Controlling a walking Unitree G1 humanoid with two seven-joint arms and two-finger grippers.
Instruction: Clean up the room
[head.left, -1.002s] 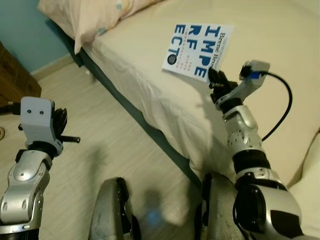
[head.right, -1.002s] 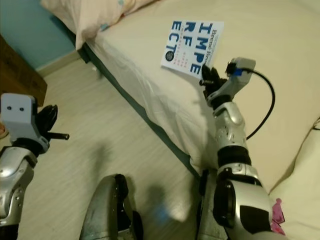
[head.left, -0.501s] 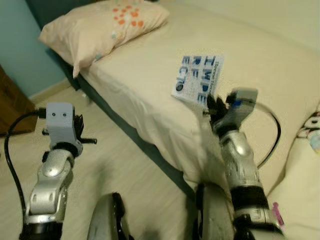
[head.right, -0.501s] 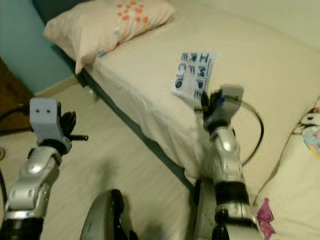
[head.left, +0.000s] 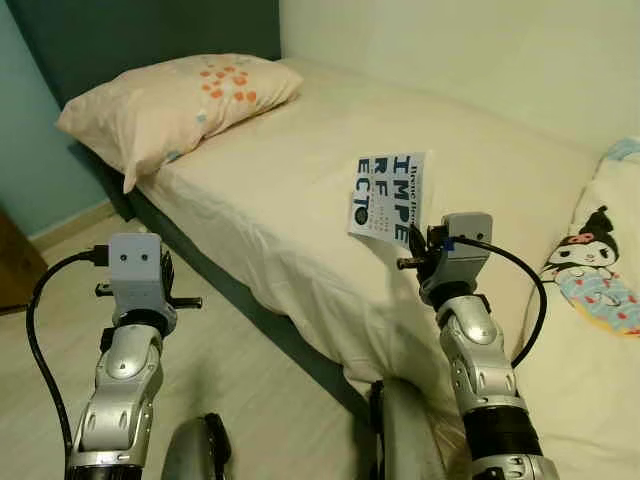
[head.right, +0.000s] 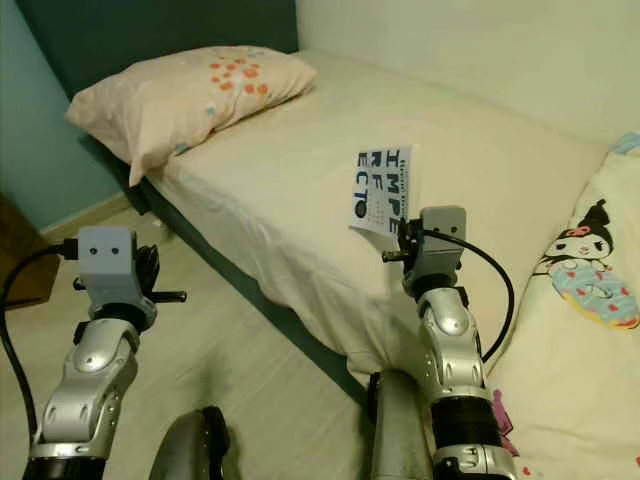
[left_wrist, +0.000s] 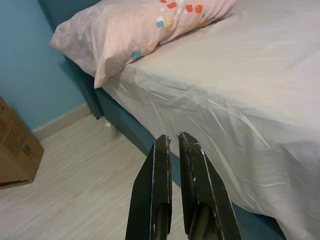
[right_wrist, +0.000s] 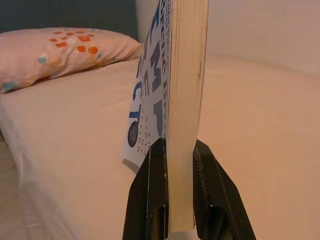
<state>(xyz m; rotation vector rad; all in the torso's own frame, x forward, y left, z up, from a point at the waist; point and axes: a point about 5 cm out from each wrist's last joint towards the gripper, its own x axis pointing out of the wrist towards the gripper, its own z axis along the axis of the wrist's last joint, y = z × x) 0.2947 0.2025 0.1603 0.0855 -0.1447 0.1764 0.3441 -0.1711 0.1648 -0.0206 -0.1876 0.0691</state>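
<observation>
Right wrist view: right gripper (right_wrist: 175, 187) fingers clamped on white book (right_wrist: 172, 85), held upright (blue lettering on cover) above bed (head.left: 280, 200). Left gripper (left_wrist: 174, 150) fingers together, nothing between, poised over floor (left_wrist: 75, 165) beside bed edge. Pillow (head.left: 170, 100) at head end.

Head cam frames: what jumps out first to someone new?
The white book with big blue letters, held upright above the bed in the right end effector, clamped by its lower edge. Next, the orange-dotted pillow at the bed's head, and the left end effector shut over the floor.
</observation>
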